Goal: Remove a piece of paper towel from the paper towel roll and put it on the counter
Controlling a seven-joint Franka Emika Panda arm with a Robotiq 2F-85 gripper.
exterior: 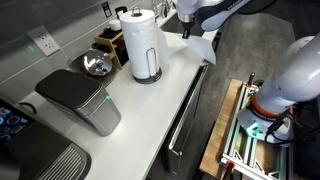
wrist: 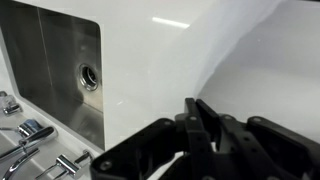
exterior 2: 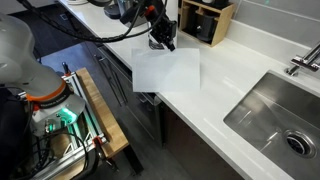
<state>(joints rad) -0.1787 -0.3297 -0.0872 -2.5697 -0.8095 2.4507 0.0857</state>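
Piece of paper towel [exterior 2: 166, 72] in hand [exterior 2: 163, 43], over counter [exterior 2: 245, 80] edge

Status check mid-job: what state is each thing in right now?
claw: shut on the piece of paper towel
piece of paper towel: detached, held at one edge, over the counter
paper towel roll: upright on its holder
sink: nothing in it

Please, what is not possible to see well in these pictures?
Faucet: cut off by the right edge of an exterior view.
Counter under the piece of paper towel: hidden by the sheet in an exterior view.
Paper towel roll: outside the wrist view.
Wooden box: contents too dark and small, exterior view.
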